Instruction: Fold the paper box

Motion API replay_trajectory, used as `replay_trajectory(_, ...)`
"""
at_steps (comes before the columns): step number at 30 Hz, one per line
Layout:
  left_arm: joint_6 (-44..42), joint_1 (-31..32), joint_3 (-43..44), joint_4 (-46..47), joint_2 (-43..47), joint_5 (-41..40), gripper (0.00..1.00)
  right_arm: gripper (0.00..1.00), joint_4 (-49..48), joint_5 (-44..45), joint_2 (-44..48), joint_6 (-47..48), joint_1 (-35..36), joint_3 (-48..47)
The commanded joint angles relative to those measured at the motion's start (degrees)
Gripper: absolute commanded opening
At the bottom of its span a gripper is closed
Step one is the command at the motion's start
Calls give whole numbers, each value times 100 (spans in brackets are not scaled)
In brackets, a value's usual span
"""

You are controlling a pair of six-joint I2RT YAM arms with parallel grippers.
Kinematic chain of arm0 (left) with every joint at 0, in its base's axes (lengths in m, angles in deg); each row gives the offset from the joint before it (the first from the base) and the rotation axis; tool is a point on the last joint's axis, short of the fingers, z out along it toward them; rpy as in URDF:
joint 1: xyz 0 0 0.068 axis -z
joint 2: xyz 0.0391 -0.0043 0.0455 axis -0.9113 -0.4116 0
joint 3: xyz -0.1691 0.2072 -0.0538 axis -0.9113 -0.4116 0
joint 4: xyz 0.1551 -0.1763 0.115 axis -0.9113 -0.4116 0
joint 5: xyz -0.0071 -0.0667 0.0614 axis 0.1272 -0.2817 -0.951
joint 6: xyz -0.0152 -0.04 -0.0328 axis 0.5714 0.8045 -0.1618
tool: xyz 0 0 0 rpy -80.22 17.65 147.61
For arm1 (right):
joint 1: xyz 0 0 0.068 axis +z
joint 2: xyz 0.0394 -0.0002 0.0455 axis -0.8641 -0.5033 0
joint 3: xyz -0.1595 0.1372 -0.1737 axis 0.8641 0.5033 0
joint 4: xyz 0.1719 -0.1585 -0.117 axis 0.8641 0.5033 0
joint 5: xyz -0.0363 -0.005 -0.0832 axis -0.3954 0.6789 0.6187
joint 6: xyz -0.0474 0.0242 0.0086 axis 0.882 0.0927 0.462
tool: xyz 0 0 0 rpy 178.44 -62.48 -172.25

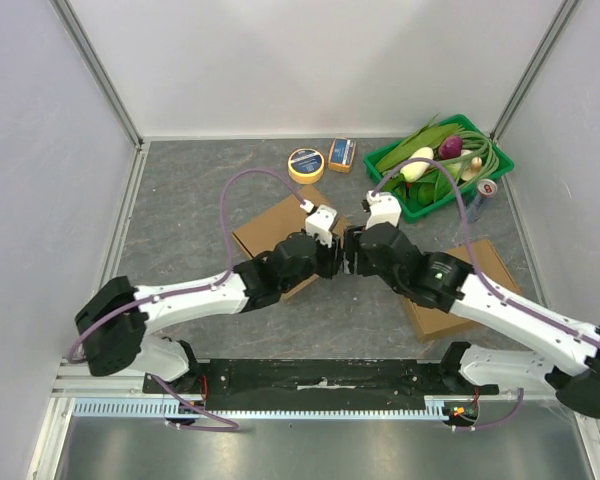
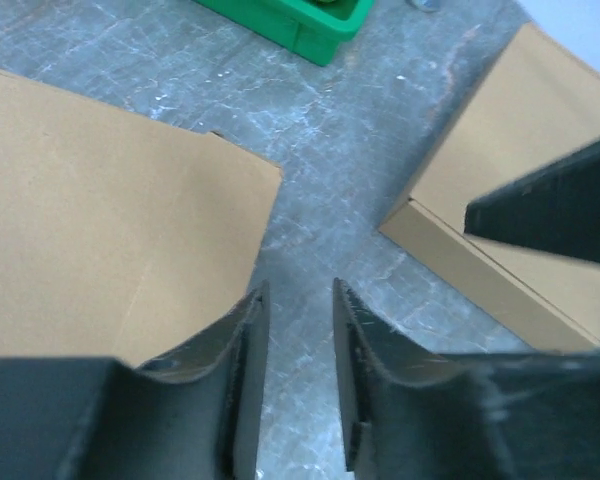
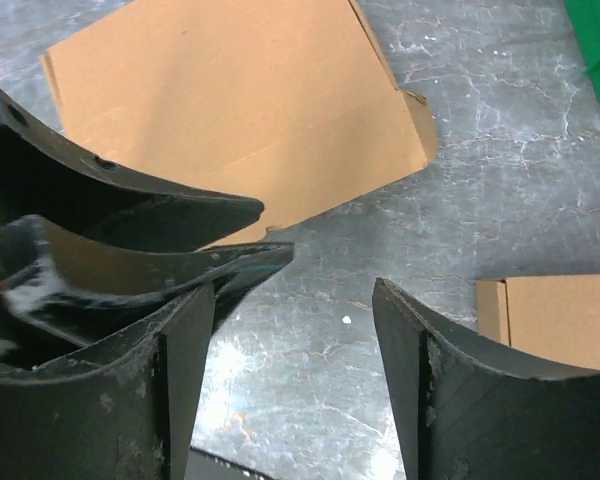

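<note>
Bench point(image 1: 180, 200): grey and mottled, carrying everything listed below.

Flat cardboard piece point(image 3: 230, 110): lies on the bench just to the left of the left tool and beyond the right tool. A bent wall or flap is seen at its edge, but it is judged to be unfolded, though a closed, flattened state cannot be ruled out.

Shallow cardboard box point(image 2: 540, 120): lies on the bench to the right of both tools, apart from them. A side wall is visible under a flat top, so this one is judged to be already folded and shut.

Green tray point(image 2: 300, 25): set beyond the tools, to the right, and filled with vegetables.

Left tool point(image 2: 298, 300): fingers parted by a narrow gap, with nothing gripped. It is held over bare bench between the two cardboard items.

Right tool point(image 3: 295, 288): fingers spread wide and released, with nothing between them. It is tip to tip with the left tool.

Tape roll point(image 1: 305, 164): yellow, placed beyond the left tool.

Small carton point(image 1: 342, 154): placed just beside the tape roll.

Progress: one box is judged finished. The flat piece is untouched, and its folding is judged to remain.
</note>
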Motion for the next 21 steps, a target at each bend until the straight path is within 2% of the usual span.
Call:
replay_trajectory(1,-88,53,-396,2,952,1667,43,75,7,-783,737,1014,-936,42)
replay_trajectory(2,34,53,-457,-199,1085,1847,45,81,-115,-1594,825,1173,-1271,130)
replay_trajectory(4,500,-130,-668,-814,1410,2146,51,82,-239,-2372,704,1534,-2218,254)
replay_trajectory(5,693,-271,-747,-1034,1690,2217,54,85,-509,-2688,599,1701,-2433,306)
replay_trajectory(6,1130,-455,-931,-1480,1823,2305,59,86,-694,-3527,302,1798,-2635,394)
replay_trajectory(8,1528,-1184,-1264,-1782,2235,2587,63,88,-1310,-4271,-295,1817,-3163,439)
replay_trajectory(9,1843,-1404,-1388,-2079,2403,2517,65,89,-1546,-5109,-525,1799,-3495,439)
replay_trajectory(10,1968,-1754,-1511,-2169,2614,2221,68,90,-2184,-5605,-771,1790,-3629,465)
replay_trajectory(11,2239,-1906,-1756,-2248,2938,2070,75,93,-2416,-6019,-1374,1808,-3734,378)
replay_trajectory(12,2416,-2238,-1880,-2336,3106,1973,77,93,-2488,-6640,-1728,1938,-3857,212)
replay_trajectory(14,2880,-2600,-2213,-2276,3318,2041,81,94,-2690,-6638,-2404,2210,-3867,-44)
replay_trajectory(15,3014,-3045,-2303,-2206,3310,2234,82,94,-2813,-6594,-2573,2264,-3885,-80)
replay_trajectory(16,3146,-3259,-2382,-1892,3258,2758,82,95,-2893,-6629,-2714,2273,-3920,-167)
replay_trajectory(18,3454,-3715,-2506,-1513,2821,3253,85,95,-3138,-6874,-3162,2203,-3981,-325)
replay_trajectory(21,3411,-3858,-2418,-967,2101,3703,87,93,-3052,-7050,-3840,2308,-4025,-730)
